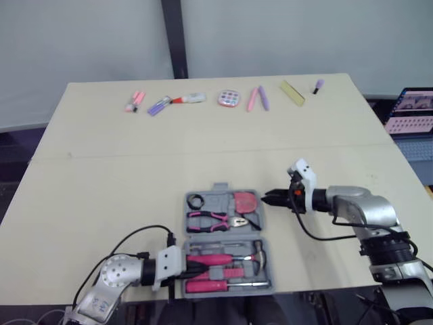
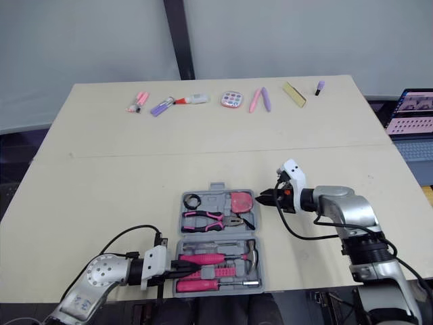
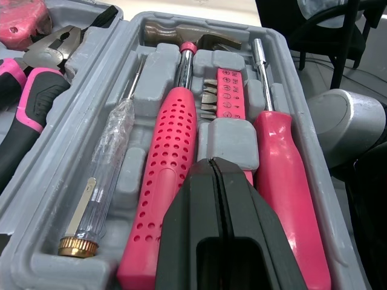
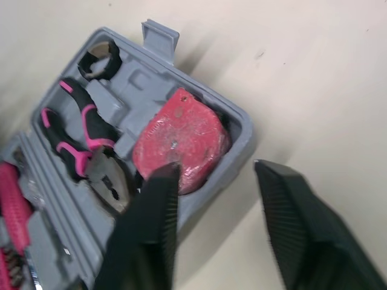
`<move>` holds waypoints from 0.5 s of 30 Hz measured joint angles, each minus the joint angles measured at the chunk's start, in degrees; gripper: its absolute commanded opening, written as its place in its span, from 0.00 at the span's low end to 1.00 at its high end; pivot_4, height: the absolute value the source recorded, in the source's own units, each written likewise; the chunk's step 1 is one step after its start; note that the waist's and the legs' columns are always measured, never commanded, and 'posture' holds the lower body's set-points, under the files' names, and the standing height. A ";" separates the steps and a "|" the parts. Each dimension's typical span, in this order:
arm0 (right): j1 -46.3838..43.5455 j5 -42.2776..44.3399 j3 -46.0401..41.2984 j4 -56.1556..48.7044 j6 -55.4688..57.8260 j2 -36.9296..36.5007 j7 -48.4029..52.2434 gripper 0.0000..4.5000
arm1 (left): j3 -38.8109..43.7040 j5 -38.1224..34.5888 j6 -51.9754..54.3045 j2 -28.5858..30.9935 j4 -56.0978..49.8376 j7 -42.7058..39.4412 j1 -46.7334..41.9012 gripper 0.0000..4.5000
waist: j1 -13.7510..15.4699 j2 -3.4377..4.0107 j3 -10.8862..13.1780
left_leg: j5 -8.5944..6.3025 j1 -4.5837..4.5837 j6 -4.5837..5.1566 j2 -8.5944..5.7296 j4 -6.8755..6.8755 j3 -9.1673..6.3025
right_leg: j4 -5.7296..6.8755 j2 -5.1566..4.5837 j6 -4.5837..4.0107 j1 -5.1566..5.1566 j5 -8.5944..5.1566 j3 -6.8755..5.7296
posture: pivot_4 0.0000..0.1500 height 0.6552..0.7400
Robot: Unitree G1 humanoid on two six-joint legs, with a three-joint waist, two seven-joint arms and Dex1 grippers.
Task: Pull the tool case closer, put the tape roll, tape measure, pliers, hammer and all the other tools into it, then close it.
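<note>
Tools look packed: closing step. R gripper (image 2: 264,198) jaws spread, tool case (image 1: 218,186) rim between them; L gripper (image 3: 213,162) jaws pressed together, hammer (image 3: 166,181) just beside. Next: clear L, fold case shut.

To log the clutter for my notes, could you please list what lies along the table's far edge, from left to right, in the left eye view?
pink marker → purple marker → white tube with red tip → round pink object → pink pen → purple pen → yellow strip → small purple item

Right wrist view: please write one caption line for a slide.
Right arm's open fingers frame the tool case rim beside the tape measure.
</note>
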 measured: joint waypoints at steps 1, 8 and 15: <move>-0.37 0.45 -0.36 0.42 1.07 0.17 0.00 0.82 | -0.01 0.00 0.10 0.00 0.00 -0.01 -0.08 0.00 | -0.01 0.00 0.00 | 0.00 0.00 0.00 0.00 0.00 0.00 | 0.00 0.00 0.00 0.00 0.00 0.00 | 1.00 1.00; -4.23 2.52 -2.02 7.23 7.80 3.14 -1.20 0.98 | -0.21 -0.03 1.14 0.04 -0.05 -0.11 -0.32 0.00 | 0.04 0.03 -0.01 | 0.00 0.01 0.00 0.00 0.01 0.00 | 0.02 0.00 0.00 0.00 0.00 0.00 | 1.00 1.00; -7.93 2.45 -2.03 14.81 10.37 5.72 -2.55 0.98 | -0.44 0.00 1.45 0.22 -0.07 -0.10 -0.55 0.00 | -0.03 0.09 -0.05 | 0.00 0.01 0.00 0.00 0.01 0.01 | 0.05 0.00 0.00 0.00 0.00 0.00 | 1.00 1.00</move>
